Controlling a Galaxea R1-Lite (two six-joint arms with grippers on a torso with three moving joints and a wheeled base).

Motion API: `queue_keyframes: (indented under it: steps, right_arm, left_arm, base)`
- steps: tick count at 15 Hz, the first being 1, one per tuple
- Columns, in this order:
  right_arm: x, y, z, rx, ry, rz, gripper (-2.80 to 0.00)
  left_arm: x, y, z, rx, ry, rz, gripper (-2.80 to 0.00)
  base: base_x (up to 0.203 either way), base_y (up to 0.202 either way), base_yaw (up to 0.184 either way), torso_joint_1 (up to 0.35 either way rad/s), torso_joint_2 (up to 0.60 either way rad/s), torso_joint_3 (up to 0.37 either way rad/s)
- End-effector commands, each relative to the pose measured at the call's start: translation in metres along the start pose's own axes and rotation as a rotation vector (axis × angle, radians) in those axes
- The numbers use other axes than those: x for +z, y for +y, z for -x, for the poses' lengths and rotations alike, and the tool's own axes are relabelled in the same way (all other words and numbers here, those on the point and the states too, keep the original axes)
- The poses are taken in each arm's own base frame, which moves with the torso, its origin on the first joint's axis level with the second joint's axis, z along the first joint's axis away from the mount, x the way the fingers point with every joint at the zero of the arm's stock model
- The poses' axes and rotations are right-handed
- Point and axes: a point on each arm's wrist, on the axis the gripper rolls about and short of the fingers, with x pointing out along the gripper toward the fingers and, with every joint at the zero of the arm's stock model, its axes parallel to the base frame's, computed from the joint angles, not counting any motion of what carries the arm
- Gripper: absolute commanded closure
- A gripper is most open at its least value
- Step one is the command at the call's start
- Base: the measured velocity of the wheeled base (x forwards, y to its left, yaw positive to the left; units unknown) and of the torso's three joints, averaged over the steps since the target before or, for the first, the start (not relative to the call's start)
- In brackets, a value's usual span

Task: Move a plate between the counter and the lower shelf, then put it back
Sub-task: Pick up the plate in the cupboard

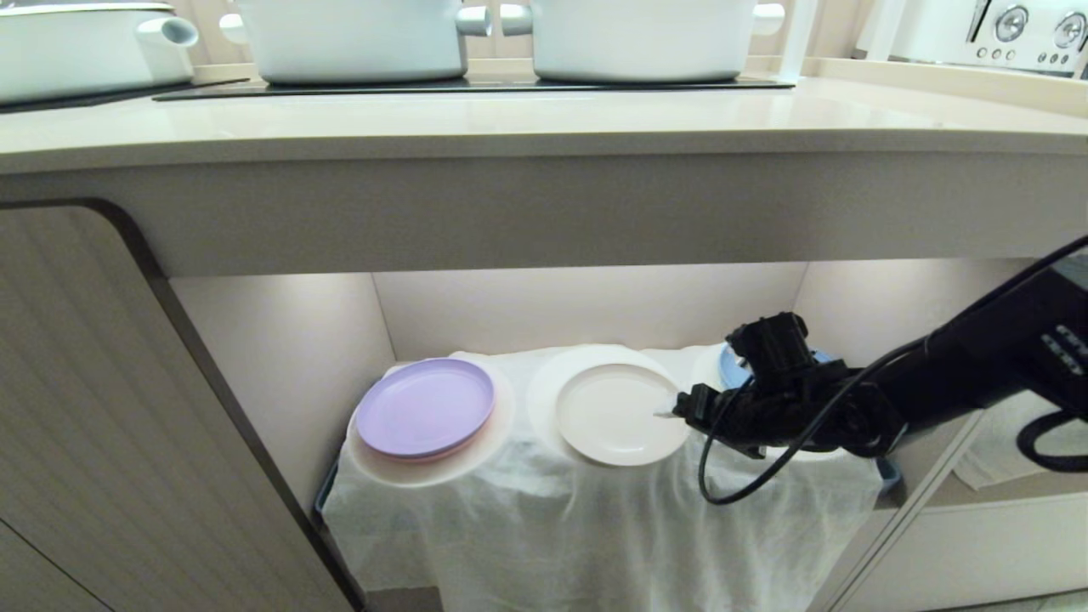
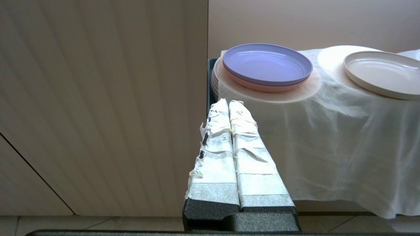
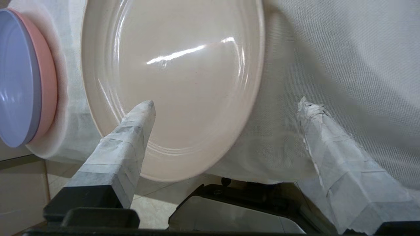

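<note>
You have the plate (image 1: 619,414) lying flat on the white cloth (image 1: 544,518) of the lower shelf (image 1: 586,314), on the middle of the three raised pads, with its near edge reaching out past the pad's front. Your right gripper (image 1: 671,414) sits at the plate's right-hand rim, reached in from the right side of the recess on its black arm. In the right wrist view you see its two tape-wrapped fingers (image 3: 131,137) spread wide, one lying over the inside of the plate near the rim and the other well out over the cloth beside it; nothing is clamped between them, so the plate rests on its own. To the left you have the lilac plate (image 1: 425,406) stacked on a pink one on the neighbouring pad, clear of the cream plate. Behind your right wrist a sliver of the blue plate (image 1: 729,367) shows on the right-hand pad, mostly hidden by the arm. Your left gripper (image 2: 229,106) is parked low beside the ribbed cabinet door (image 1: 102,408), its padded fingers pressed together with nothing between them, pointing up toward the lilac plate's corner of the shelf. Above, the counter (image 1: 544,127) carries white pots (image 1: 353,38) on a black panel, and no plate lies on the stretch you can see.
</note>
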Motion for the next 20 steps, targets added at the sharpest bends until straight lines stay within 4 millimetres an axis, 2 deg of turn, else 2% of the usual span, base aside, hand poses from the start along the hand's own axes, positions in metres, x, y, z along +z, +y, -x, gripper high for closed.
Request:
queue_keyframes:
  steps: [1,4,9,20]
  right_arm:
    - [-0.002,0.004,-0.006,0.004,0.004,0.008,-2.8]
    - [-0.008,0.006,-0.017,-0.063,-0.02,0.067,-2.8]
    - [0.005,0.022,-0.022,-0.036,-0.086,0.102,-2.8]
    - [-0.001,0.019,-0.03,-0.099,-0.098,0.136,-2.8]
  left_arm:
    - [0.0,0.0,0.0,0.001,0.001,0.001,0.0]
    - [0.0,0.0,0.0,0.001,0.001,0.001,0.0]
    - [0.0,0.0,0.0,0.001,0.001,0.001,0.0]
    - [0.0,0.0,0.0,0.001,0.001,0.001,0.0]
  base:
    - [0.0,0.0,0.0,0.0,0.0,0.0]
    - [0.0,0.0,0.0,0.0,0.0,0.0]
    - [0.0,0.0,0.0,0.0,0.0,0.0]
    - [0.0,0.0,0.0,0.0,0.0,0.0]
